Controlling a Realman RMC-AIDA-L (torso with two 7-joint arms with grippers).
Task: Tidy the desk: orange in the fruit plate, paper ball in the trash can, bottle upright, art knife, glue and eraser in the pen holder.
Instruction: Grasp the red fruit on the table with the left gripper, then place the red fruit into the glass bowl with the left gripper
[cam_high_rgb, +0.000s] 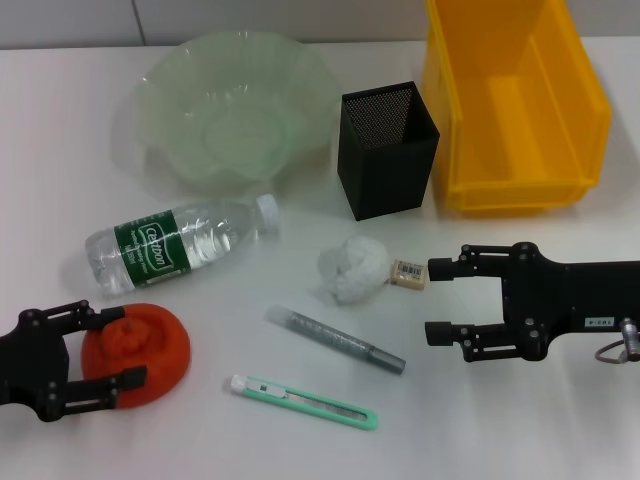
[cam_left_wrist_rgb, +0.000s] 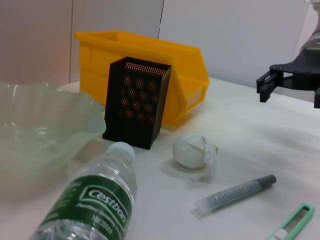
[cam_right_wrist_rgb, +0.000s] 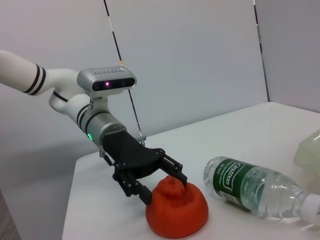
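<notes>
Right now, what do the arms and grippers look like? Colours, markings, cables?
Both grippers are matte black, with skeletal linkage fingers. The right gripper has a boxy black body with a small white label and a metal ring at its wrist end. The left gripper sits on a white arm with black bands, a green light, and a silver camera unit with a purple lens glow.

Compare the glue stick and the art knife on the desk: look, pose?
The glue stick is a grey, round tube with a dark cap; the art knife is flat, mint green, with a white end. The glue stick lies nearer the paper ball; the art knife lies nearer the robot. Both lie flat on a similar slant, untouched.
</notes>
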